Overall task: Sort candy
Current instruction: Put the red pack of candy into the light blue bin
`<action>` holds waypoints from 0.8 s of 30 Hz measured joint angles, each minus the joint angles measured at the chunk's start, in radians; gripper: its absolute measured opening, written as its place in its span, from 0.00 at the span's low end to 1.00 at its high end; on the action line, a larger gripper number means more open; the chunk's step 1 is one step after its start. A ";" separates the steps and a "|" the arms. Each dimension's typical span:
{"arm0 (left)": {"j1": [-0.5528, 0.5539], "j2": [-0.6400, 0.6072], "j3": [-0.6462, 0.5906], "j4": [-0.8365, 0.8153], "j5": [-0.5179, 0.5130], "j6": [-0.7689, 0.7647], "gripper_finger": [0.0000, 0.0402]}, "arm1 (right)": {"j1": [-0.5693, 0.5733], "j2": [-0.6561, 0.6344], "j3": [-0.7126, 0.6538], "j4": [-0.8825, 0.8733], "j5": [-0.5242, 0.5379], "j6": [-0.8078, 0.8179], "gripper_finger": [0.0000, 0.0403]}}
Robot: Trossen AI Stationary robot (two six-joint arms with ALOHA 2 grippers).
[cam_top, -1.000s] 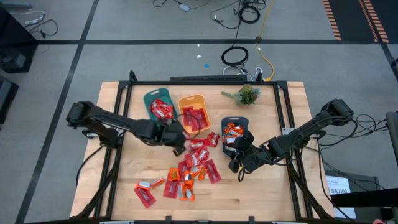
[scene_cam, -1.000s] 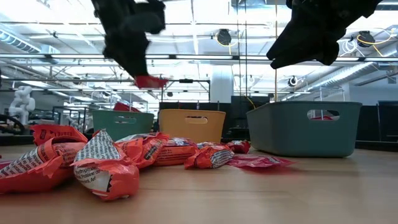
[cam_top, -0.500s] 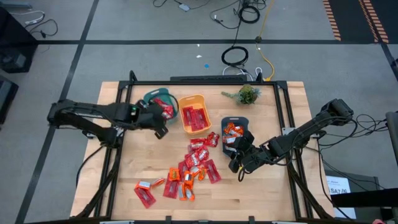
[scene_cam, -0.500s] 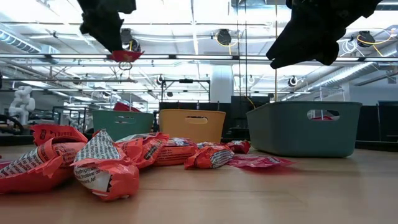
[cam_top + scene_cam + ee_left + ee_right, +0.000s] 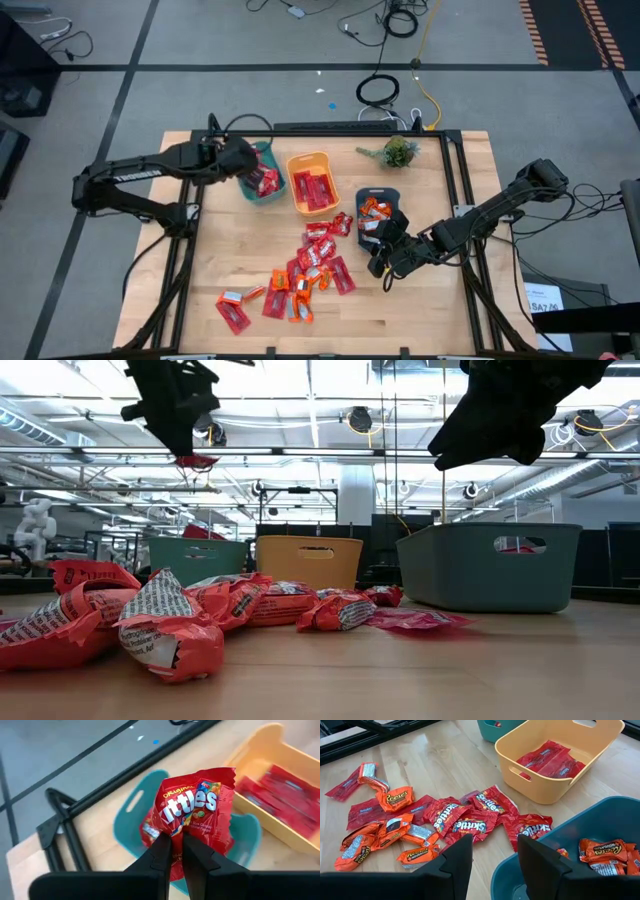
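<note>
My left gripper is shut on a red Skittles packet, one candy, held in the air over the light teal bin at the far left. That bin holds more red packets. Loose red and orange candy lies spread on the middle of the table. The orange bin holds red packets and the dark teal bin holds orange ones. My right gripper hangs open above the table beside the dark teal bin, with nothing between its fingers. My left gripper pinches the packet's end nearest the wrist between its two fingers. The fingers slant down from the table's left side. In the low view the packet sticks out below the fingertips, lifted clear of the table and bins.
A small green plant stands at the far edge right of the orange bin. A black frame runs along the far side and down both sides of the table. Bare wood lies at the near left and near right.
My left gripper has carried the red packet from above the candy pile up and toward the table's far left, turning as it went. It now stands over the light teal bin, still shut on the packet. My right gripper has kept still.
</note>
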 joint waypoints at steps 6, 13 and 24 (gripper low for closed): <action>0.068 0.000 0.000 0.000 0.000 0.002 0.10 | 0.000 0.000 0.000 0.000 0.000 0.000 0.37; 0.078 0.000 0.000 0.000 0.002 0.001 0.10 | 0.000 0.000 0.000 0.000 0.000 0.000 0.37; 0.078 0.000 0.000 -0.004 0.004 -0.001 0.10 | 0.000 0.000 0.000 0.000 0.000 0.000 0.37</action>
